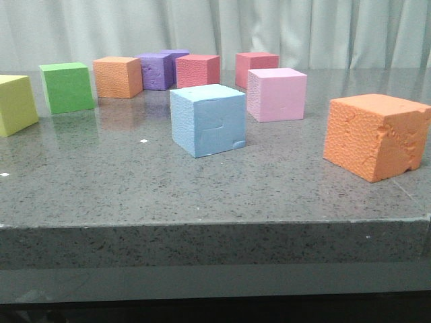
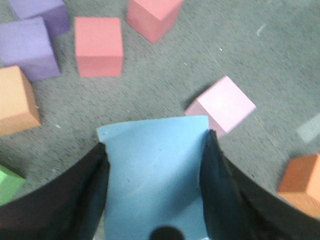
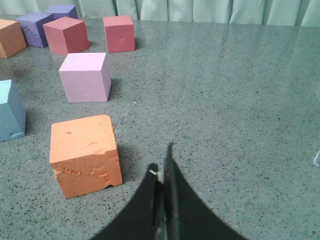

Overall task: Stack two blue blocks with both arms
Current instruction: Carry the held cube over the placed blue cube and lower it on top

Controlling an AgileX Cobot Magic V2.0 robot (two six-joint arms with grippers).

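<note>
One sky-blue block [image 1: 207, 120] with faint dents and a chipped lower corner stands on the grey table [image 1: 202, 195] at its middle. It also shows at the edge of the right wrist view [image 3: 10, 111]. Neither gripper shows in the front view. In the left wrist view my left gripper [image 2: 156, 141] is shut on a second blue block [image 2: 155, 180]. Its dark fingers [image 2: 90, 190] press both sides and hold the block high over the table. My right gripper [image 3: 162, 160] is shut and empty, well above the table.
Around the blue block stand a pink cube [image 1: 277, 94], two red cubes [image 1: 198, 70], purple cubes [image 1: 157, 70], an orange cube [image 1: 117, 77], a green cube [image 1: 67, 87], a yellow cube [image 1: 13, 104] and a large orange cube [image 1: 374, 134] at front right. The table's front edge [image 1: 215, 225] is near.
</note>
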